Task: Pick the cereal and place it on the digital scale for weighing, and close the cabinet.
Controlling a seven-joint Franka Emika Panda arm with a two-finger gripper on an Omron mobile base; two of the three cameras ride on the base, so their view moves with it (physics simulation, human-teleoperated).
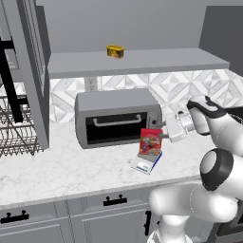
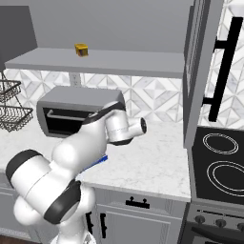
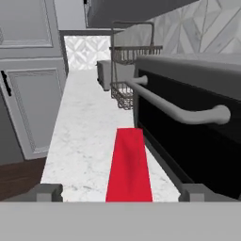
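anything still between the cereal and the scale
Nothing visible. The cereal already stands upright on the scale, in front of the toaster oven. The gripper is at its side with jaws spread, one on each side of the box's thin edge.

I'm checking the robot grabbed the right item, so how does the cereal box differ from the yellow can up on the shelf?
The cereal is a tall, thin red box with a colourful front; the can is small, squat and yellow. The cereal stands on the digital scale on the counter, in front of the toaster oven; the can sits on the open cabinet shelf above. Both stand upright.
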